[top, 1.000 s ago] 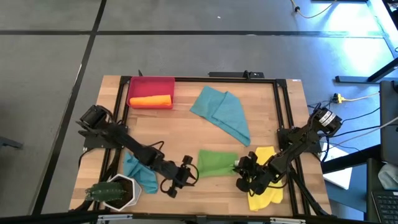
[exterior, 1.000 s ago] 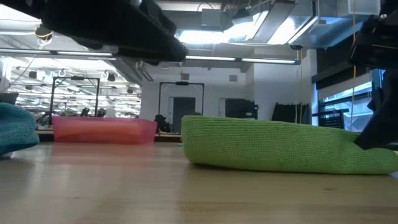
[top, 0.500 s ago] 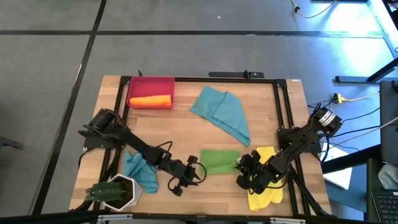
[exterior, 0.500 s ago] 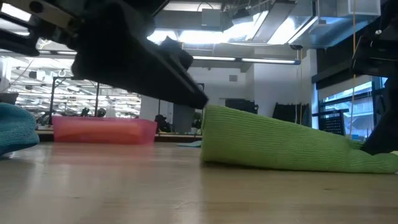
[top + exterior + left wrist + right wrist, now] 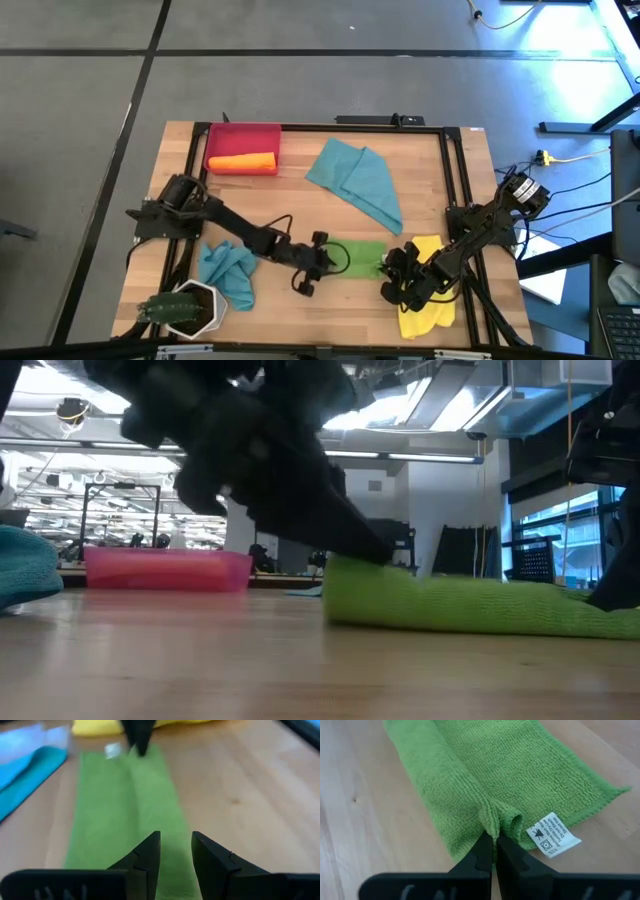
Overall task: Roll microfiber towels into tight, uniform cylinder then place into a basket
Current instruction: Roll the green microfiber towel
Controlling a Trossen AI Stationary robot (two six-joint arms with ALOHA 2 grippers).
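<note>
A green towel (image 5: 358, 258) lies on the table near its front, part rolled lengthwise. My left gripper (image 5: 176, 851) reaches in from the table's left and stands open over the towel's left end. My right gripper (image 5: 495, 851) is shut on the towel's right end, beside its white label (image 5: 553, 836). The red basket (image 5: 262, 132) at the far left holds a rolled orange towel (image 5: 242, 162). One teal towel (image 5: 358, 180) lies spread at the far middle. Another teal towel (image 5: 228, 274) is bunched at the near left. A yellow towel (image 5: 426, 300) lies under the right arm. My left gripper comes slanting down from the table's left, along the green towel. In the low view the underside of its fingers (image 5: 372, 556) lies against the top of the towel's left end (image 5: 345, 575). The open fingers pinch nothing. My right gripper pinches a puckered fold (image 5: 496, 819) at the right end of the towel's rolled part between its two fingers, close to the label. It comes slanting down from the table's right. The towel lies on the table.
A white hexagonal pot with a plant (image 5: 185, 308) stands at the near left corner beside the bunched teal towel. A black frame rail (image 5: 330, 126) runs along the table's edges. Bare wood shows between the basket and the green towel.
My left gripper has gone toward the table's right and down, from beside the bunched teal towel onto the green towel's left end. That end moved right and stood high half a second ago; it now lies lower under the gripper. The right end stayed pinched in place.
</note>
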